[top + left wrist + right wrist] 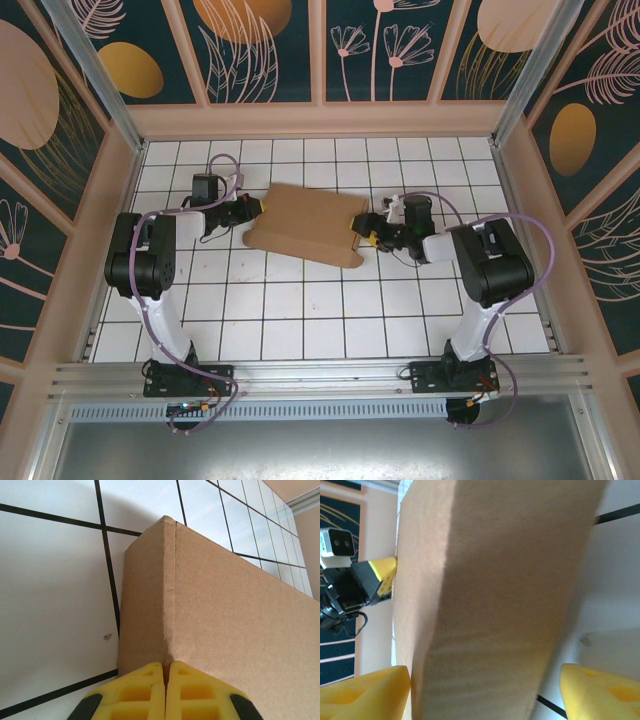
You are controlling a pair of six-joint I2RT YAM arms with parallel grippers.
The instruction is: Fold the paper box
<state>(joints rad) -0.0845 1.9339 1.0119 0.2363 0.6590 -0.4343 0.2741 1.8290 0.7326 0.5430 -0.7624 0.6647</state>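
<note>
The paper box [305, 222] is a shallow brown cardboard box lying on the white tiled floor between the two arms. My left gripper [256, 208] is at its left end. In the left wrist view the yellow fingers [145, 685] are shut, with their tips against the folded corner edge of the paper box [220, 605]. My right gripper [366, 233] is at the right end. Seen from the right wrist, that gripper [485, 680] is open and straddles the wall of the paper box [490, 595]. Its right finger [600, 690] stands clear of the cardboard.
Peach-framed panel walls [320, 118] enclose the tiled floor [300, 320] at the back and both sides. An aluminium rail [320, 378] runs along the near edge by the arm bases. A small speck [107, 636] lies on a tile beside the box.
</note>
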